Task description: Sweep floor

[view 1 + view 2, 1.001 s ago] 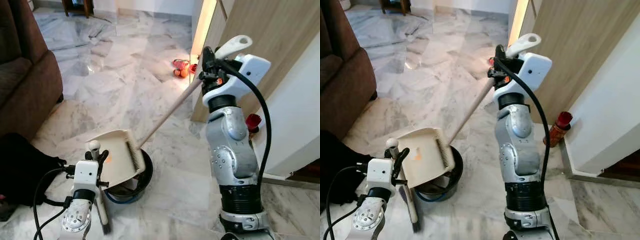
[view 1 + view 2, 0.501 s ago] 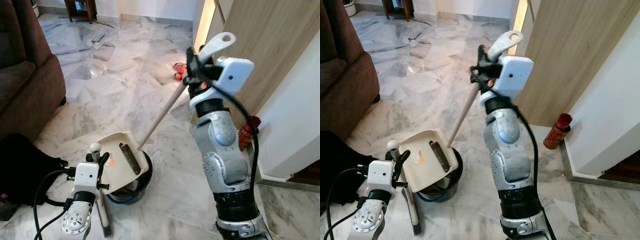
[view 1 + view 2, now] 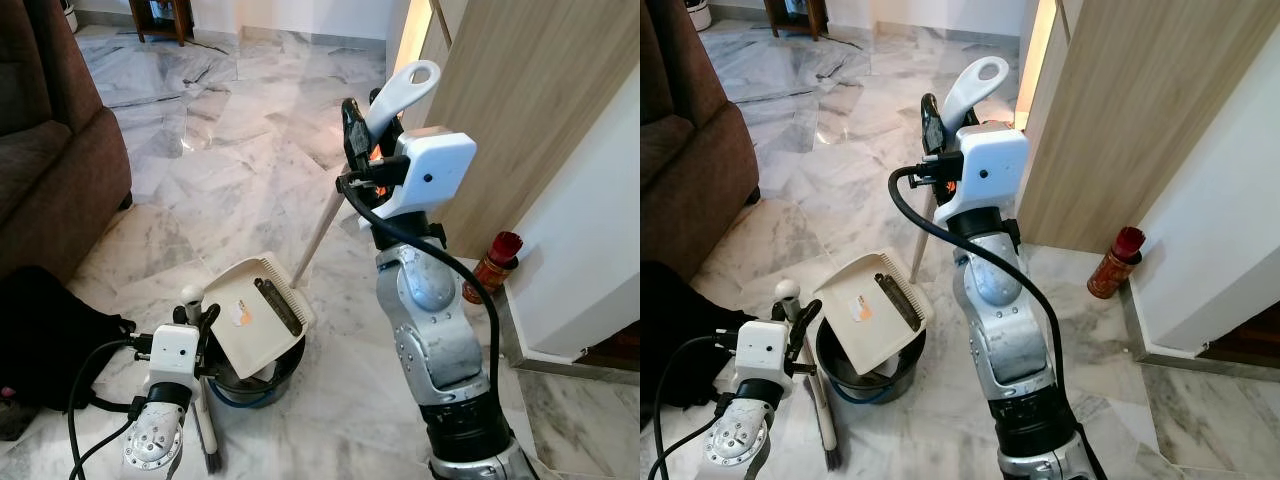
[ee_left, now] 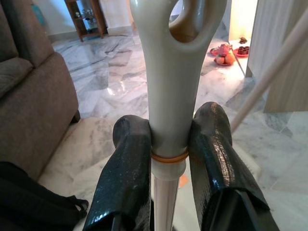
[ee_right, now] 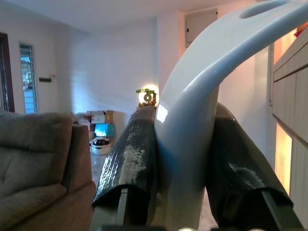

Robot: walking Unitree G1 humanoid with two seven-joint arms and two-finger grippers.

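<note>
The right gripper (image 5: 185,159) grasps the dustpan handle (image 3: 402,92); the dustpan (image 3: 255,315) hides most of the black bucket (image 3: 262,375). At 7 o'clock, the left gripper (image 4: 168,139) clenches the broom handle (image 4: 171,86).

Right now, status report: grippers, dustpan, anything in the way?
Right gripper shut on dustpan handle. Left gripper shut on broom handle. Dustpan tilted over black bin. Red bottle by wall.

Cream dustpan (image 3: 262,315); grey-veined white marble floor (image 3: 220,170); brown sofa (image 3: 50,150); red bottle (image 3: 492,266).
</note>
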